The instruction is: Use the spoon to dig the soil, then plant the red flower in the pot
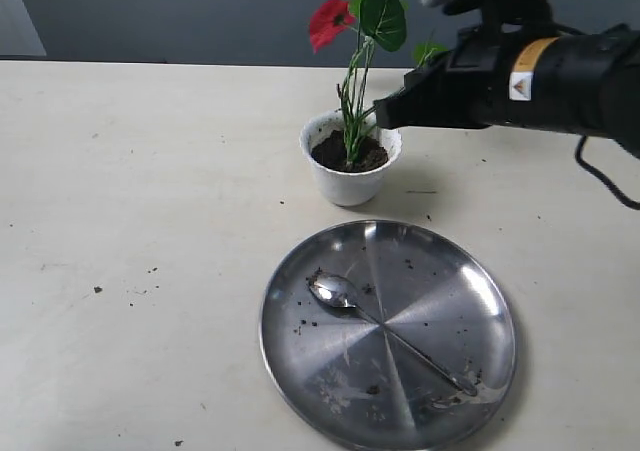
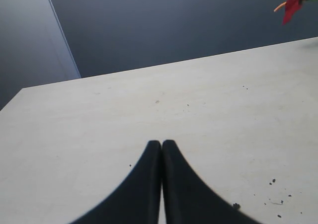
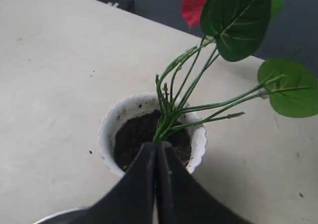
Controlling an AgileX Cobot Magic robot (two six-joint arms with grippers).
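Nearest the exterior camera: a round steel plate [image 1: 388,333] flecked with dirt, with the spoon [image 1: 385,329] lying in it — bowl toward 10 o'clock, handle running out toward 4 o'clock, untouched by either arm. Farther back, at 12 o'clock from the plate and just clear of its rim, the pot [image 1: 351,158], filled with the soil [image 1: 349,152]; rising from the middle of that soil, the red flower [image 1: 357,66], stems near upright with a slight lean toward 1 o'clock, blooms and leaves fanned out above. Planted already, by the look of it, so probably little left but to pull the arm away without dragging the stems. Right gripper [image 3: 156,145] at about 3 o'clock from the stem bundle in the exterior view, far nearer than the other arm; fingertips pressed together, tips beside the stems, well above the soil. Seemingly gripping nothing — whether a stem is brushed cannot be told. Left gripper [image 2: 162,143] likewise closed tight and empty, over bare tabletop [image 2: 99,134], well apart from the pot, only one red bloom showing at the frame's far corner.
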